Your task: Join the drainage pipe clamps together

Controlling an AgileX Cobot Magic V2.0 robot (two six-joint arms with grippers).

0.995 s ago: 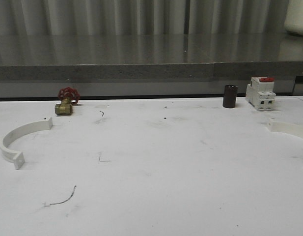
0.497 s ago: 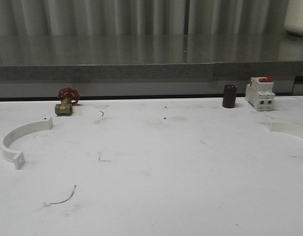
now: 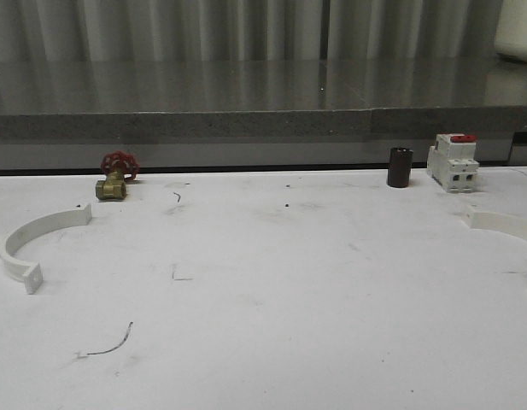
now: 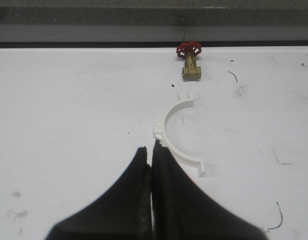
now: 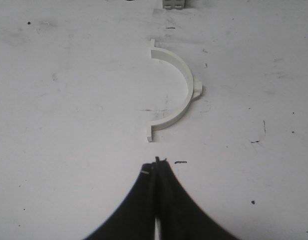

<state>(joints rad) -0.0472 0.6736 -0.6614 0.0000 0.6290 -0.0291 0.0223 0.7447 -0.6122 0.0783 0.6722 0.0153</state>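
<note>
A white table (image 3: pixel 272 282) runs to a grey ledge. One half-ring (image 3: pixel 32 239) lies at its left edge, just ahead of the left gripper (image 4: pixel 151 150), whose fingers are pressed together. The other half-ring (image 5: pixel 174 95) (cut off at the right edge in the front view) lies ahead of the right gripper (image 5: pixel 156 161), also closed and empty. The halves are well apart.

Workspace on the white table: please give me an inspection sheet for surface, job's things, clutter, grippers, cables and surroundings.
Surface: white table, scuffed, dark marks.
Job's things: left clamp half and right clamp half lie far apart at opposite edges, not joined.
Clutter: brass valve with red handwheel, dark cylinder, white breaker with red top along the far edge.
Grippers: left gripper and right gripper shut, empty, each short of its half.
Cables: nothing seen.
Surroundings: grey ledge, curtain behind.
</note>
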